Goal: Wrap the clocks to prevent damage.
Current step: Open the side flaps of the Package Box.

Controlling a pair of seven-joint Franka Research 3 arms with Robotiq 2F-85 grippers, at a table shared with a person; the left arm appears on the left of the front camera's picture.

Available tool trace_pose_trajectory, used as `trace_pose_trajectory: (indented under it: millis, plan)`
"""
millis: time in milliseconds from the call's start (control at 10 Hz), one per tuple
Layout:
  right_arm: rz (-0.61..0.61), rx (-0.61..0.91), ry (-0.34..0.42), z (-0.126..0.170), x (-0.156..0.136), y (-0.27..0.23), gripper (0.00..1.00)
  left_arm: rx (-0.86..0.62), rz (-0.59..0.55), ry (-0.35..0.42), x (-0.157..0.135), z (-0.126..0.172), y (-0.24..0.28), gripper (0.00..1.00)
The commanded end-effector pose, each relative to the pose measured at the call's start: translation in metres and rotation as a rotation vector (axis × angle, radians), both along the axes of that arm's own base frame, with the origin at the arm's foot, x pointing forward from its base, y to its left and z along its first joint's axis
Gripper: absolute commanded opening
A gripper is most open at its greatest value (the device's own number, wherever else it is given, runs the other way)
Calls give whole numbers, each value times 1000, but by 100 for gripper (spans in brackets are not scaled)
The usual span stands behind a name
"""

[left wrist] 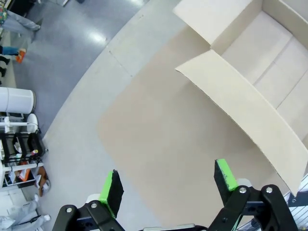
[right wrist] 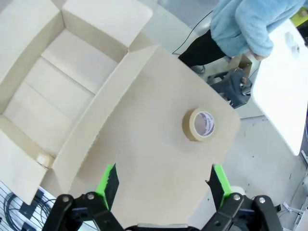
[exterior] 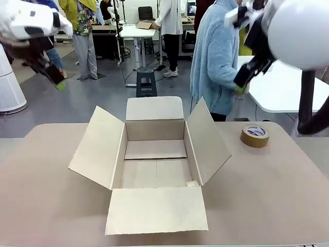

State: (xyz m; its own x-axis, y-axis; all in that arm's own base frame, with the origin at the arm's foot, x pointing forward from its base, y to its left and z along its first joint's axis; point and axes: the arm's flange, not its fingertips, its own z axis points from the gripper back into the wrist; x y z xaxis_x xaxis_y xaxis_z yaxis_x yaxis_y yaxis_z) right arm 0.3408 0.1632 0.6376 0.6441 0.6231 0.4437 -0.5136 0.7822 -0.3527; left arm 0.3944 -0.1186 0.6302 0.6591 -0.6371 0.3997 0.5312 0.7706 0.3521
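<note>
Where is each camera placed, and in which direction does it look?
Front view: between the arms, faces across the table to box, tape roll, person; left arm, right arm raised.
Left wrist view: high, looks down at table and box; left gripper open.
Right wrist view: high, looks down; right gripper open.
Shared: the box; tape roll, front and right.

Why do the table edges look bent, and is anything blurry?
Left wrist view: the wide lens curves the beige table; glare spots the grey floor. Right wrist view: same bowing, brown tape roll sharp. Front view: the white right arm looks washed-out and soft, the open cardboard box crisp.
</note>
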Motion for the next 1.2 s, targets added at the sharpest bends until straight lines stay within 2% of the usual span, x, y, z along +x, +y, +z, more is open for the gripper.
trace_pose_trajectory:
  millis: [0,100,600,700,800,900,1100]
  plan:
    - [-34,9,30,8,4,10,100,19,2,26,2,11,-1,100]
    - [0,0,0,0,0,0,100,0,0,0,0,0,0,100]
    - [-12,2,15,5,-1,2,100,4,4,15,1,3,0,100]
    - [253,111,86,8,3,-14,100,-119,-257,146,-4,4,11,100]
    - [411,216,94,9,6,-31,100,-191,-399,210,4,9,24,100]
    - [508,283,65,7,8,-44,100,-242,-478,237,10,15,35,100]
    - [685,416,-19,1,5,-74,100,-286,-629,191,5,13,47,100]
